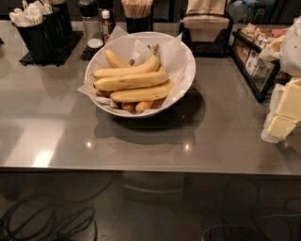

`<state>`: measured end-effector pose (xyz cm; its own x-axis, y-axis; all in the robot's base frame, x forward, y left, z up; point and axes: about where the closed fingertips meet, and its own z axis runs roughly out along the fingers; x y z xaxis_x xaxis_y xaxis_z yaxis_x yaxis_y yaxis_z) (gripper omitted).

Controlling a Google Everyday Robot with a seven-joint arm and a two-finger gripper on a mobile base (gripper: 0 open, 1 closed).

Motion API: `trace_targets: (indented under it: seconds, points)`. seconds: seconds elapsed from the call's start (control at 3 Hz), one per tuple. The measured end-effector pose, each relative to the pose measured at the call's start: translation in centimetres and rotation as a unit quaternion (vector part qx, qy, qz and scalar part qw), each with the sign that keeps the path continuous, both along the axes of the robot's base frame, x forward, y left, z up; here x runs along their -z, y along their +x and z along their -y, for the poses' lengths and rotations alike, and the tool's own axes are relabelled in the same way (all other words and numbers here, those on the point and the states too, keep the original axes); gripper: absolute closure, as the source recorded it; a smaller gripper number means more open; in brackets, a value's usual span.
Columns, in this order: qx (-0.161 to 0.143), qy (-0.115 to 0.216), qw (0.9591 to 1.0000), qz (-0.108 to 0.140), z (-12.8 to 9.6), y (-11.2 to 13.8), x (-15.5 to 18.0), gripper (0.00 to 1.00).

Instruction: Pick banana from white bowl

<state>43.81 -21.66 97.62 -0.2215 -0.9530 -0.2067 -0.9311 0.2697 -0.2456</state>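
Note:
The white bowl stands at the middle of the grey counter, lined with crinkled white paper. Several yellow bananas lie in it, stacked crosswise, with one long banana on top. My gripper, white with pale yellow parts, hangs at the right edge of the view. It is above the counter, well to the right of the bowl and apart from it, and it holds nothing that I can see.
Black holders with white cutlery stand at the back left. Shakers and a small bottle and a stick holder stand behind the bowl. A napkin dispenser and a black rack of packets are at the back right. The counter's front edge runs across, with cables below.

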Motion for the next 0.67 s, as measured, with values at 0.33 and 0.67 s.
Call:
trace_targets:
  seconds: [0.33,0.67]
  points:
    - [0.000,0.000,1.0000,0.000,0.0,0.0,0.0,0.00]
    - [-0.033,0.024,0.9991,0.012,-1.9,0.8,-0.7,0.00]
